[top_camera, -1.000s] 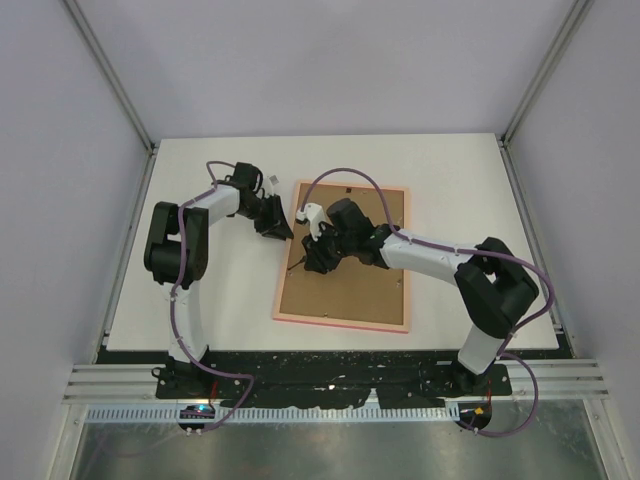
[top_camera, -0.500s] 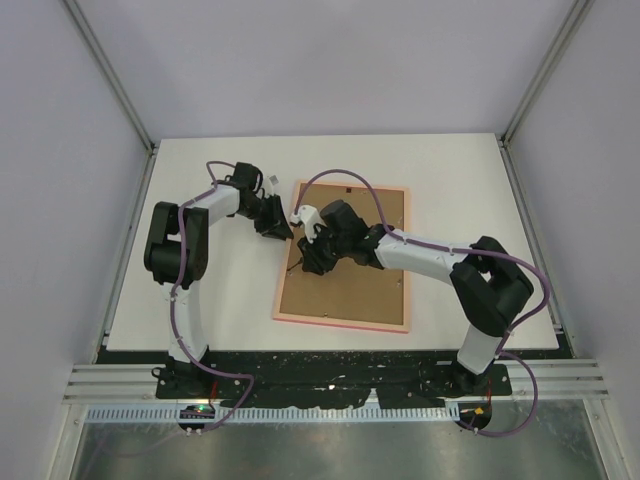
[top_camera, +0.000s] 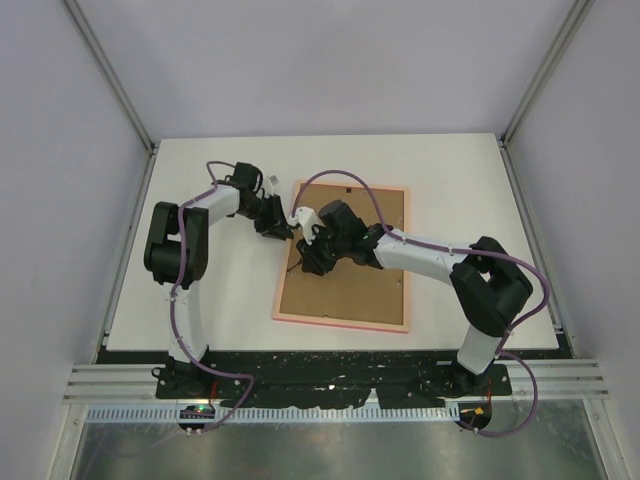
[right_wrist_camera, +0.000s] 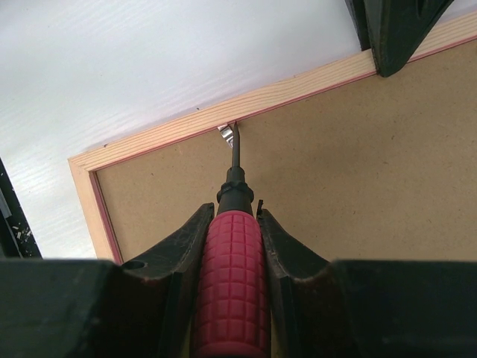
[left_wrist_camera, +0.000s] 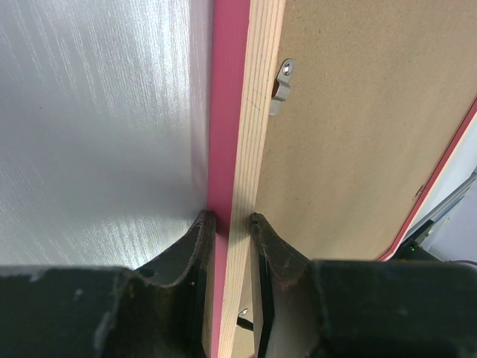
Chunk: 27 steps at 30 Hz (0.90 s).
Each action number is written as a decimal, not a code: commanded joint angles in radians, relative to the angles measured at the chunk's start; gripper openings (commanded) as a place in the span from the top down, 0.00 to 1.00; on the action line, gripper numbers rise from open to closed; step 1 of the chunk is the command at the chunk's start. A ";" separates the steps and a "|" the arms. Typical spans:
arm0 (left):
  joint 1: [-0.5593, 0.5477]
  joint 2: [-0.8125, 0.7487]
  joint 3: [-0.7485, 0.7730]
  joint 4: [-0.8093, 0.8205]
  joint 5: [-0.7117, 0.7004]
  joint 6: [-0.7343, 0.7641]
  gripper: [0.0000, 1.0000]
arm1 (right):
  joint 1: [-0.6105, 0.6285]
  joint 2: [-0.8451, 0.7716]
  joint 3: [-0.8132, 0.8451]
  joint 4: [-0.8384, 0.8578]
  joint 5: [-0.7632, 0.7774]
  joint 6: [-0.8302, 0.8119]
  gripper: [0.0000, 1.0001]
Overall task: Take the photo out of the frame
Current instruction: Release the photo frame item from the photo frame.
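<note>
The pink frame [top_camera: 340,322] lies face down on the table with its brown backing board [top_camera: 350,285] up. The photo is hidden under the board. My left gripper [top_camera: 283,230] is shut on the frame's left rail [left_wrist_camera: 246,112], one finger on each side [left_wrist_camera: 229,220]. My right gripper [top_camera: 310,258] is shut on a red-handled screwdriver [right_wrist_camera: 232,283]. Its dark tip touches a small metal tab [right_wrist_camera: 223,132] at the inner edge of the left rail [right_wrist_camera: 186,123]. Another metal tab [left_wrist_camera: 281,86] shows further along the rail.
The white table [top_camera: 200,300] ends in a black strip near the arm bases. Grey walls enclose the back and both sides. The left gripper's finger [right_wrist_camera: 395,37] shows on the rail in the right wrist view.
My right gripper has moved slightly left with the screwdriver, toward the frame's left rail. The left gripper has stayed clamped on the rail.
</note>
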 commanded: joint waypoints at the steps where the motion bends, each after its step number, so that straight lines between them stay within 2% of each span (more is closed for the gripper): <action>1: 0.009 0.023 0.012 -0.004 -0.016 -0.013 0.80 | 0.020 -0.005 0.042 -0.008 -0.068 -0.025 0.92; 14: 0.009 0.025 0.015 -0.004 -0.013 -0.014 0.80 | 0.031 -0.002 0.053 -0.057 -0.131 -0.079 0.92; 27: 0.007 0.023 0.012 -0.003 -0.014 -0.014 0.80 | 0.031 0.000 0.058 -0.060 -0.120 -0.077 0.92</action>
